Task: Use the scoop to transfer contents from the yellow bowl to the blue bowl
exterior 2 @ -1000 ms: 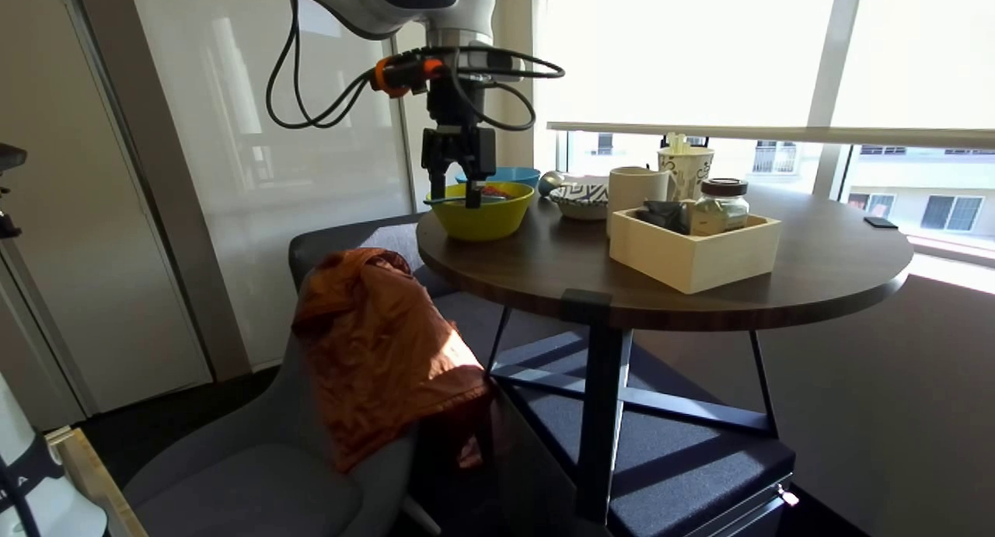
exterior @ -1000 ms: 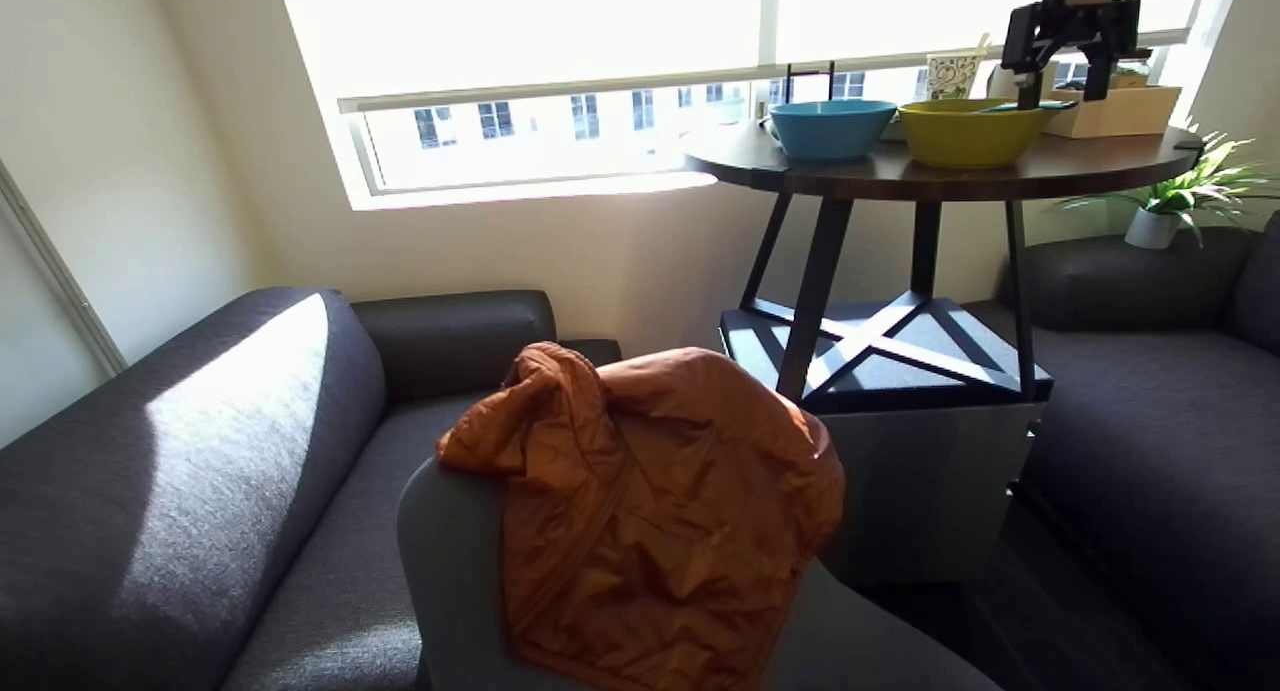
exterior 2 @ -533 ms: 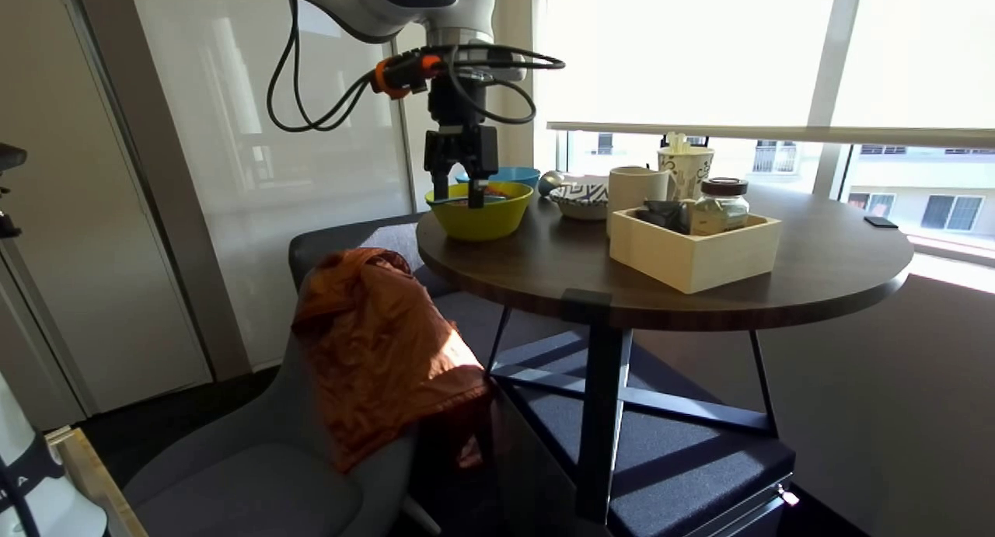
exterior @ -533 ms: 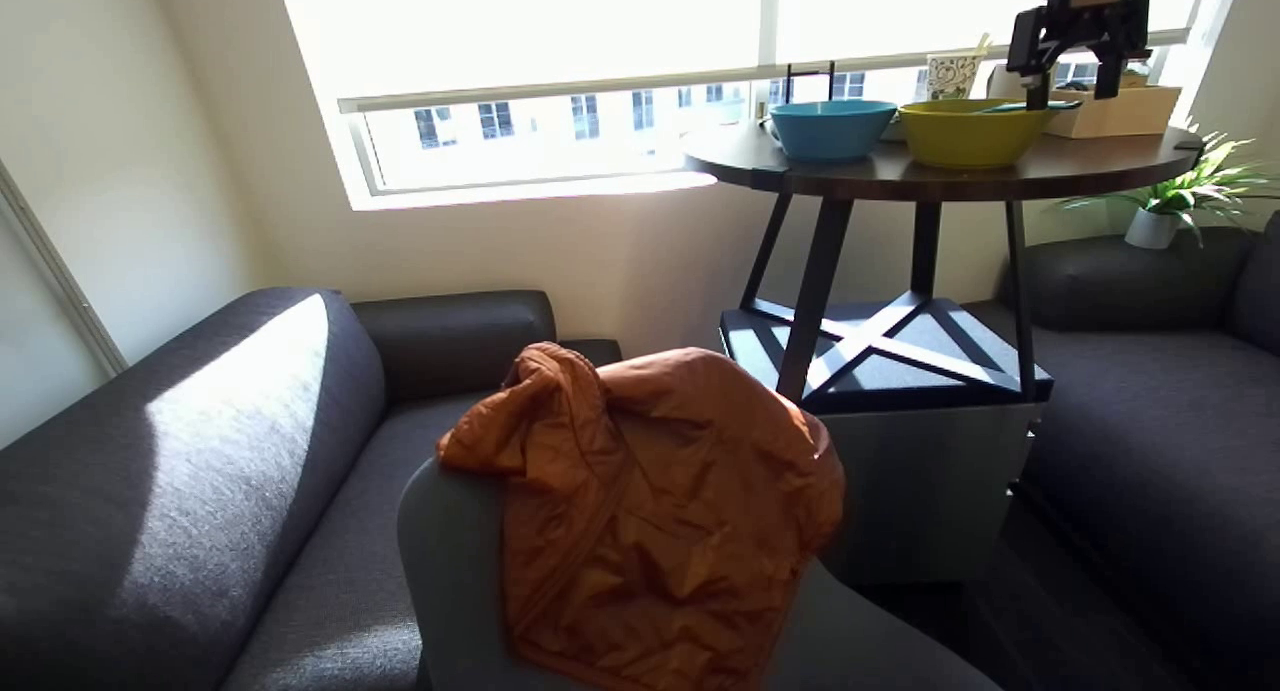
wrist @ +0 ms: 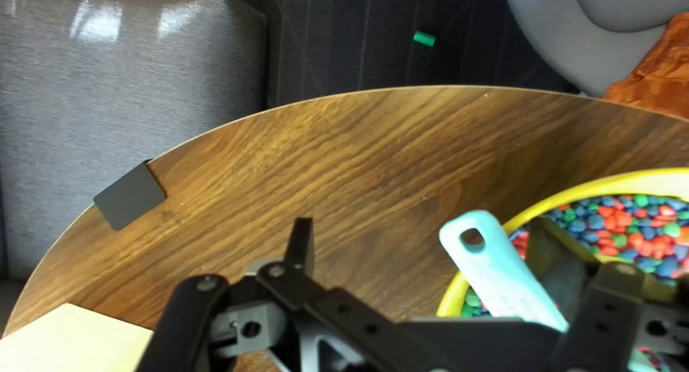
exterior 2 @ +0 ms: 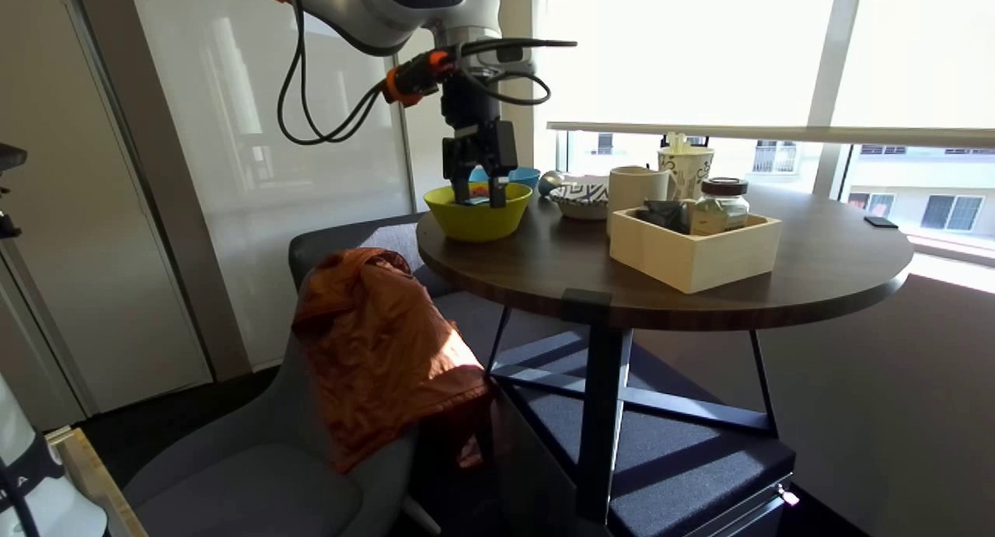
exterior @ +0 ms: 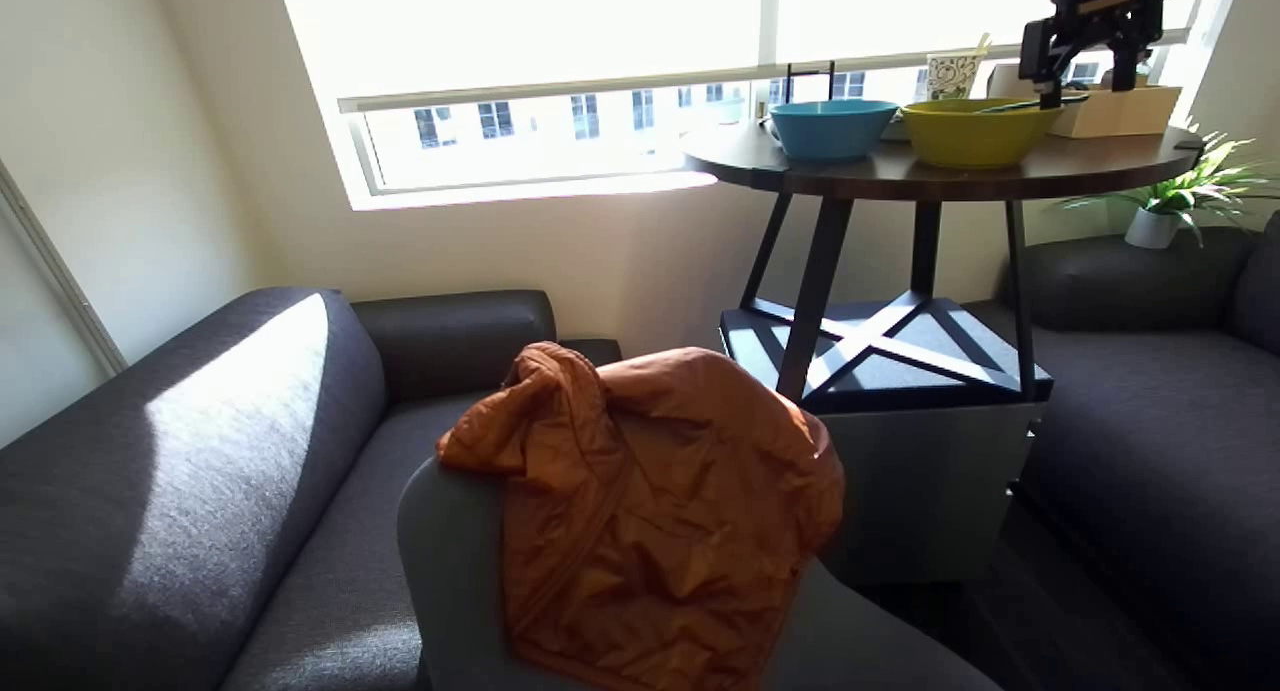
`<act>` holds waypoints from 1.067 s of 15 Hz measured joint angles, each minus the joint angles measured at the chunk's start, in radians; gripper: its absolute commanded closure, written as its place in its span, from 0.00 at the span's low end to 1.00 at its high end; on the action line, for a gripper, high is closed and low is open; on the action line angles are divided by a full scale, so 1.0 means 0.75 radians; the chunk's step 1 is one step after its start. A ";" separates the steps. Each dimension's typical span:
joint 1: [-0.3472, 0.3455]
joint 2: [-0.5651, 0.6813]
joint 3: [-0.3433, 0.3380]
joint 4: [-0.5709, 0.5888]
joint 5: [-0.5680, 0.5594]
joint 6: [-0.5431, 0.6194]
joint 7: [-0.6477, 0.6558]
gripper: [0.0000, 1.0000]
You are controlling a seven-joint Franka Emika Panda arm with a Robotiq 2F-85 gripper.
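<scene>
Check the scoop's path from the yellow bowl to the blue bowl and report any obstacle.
Nothing visible stands between the yellow bowl and the blue bowl in an exterior view; the scoop would probably just need lifting out and across.

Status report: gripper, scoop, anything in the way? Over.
Gripper open, nothing held. Scoop jutting out of yellow bowl, between the jaws in the wrist view. Possible snag: the bowl, close to the jaws.
</scene>
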 measured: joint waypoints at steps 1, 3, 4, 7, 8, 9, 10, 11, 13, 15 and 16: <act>0.000 0.007 -0.001 0.003 -0.021 0.010 0.016 0.00; 0.000 0.023 -0.003 0.014 -0.063 0.021 0.050 0.00; 0.000 0.030 -0.004 0.018 -0.080 0.026 0.067 0.00; 0.000 0.038 -0.009 0.023 -0.132 0.047 0.121 0.00; 0.000 0.039 -0.010 0.025 -0.133 0.050 0.124 0.00; -0.001 0.039 -0.010 0.026 -0.111 0.050 0.109 0.00; -0.003 0.037 -0.010 0.026 -0.062 0.050 0.074 0.00; -0.005 0.031 -0.010 0.026 0.006 0.050 0.027 0.00; -0.014 -0.002 -0.011 0.027 0.118 0.051 -0.047 0.00; -0.024 -0.065 -0.019 0.026 0.171 0.051 -0.076 0.00; -0.028 -0.107 -0.026 0.024 0.187 0.051 -0.084 0.00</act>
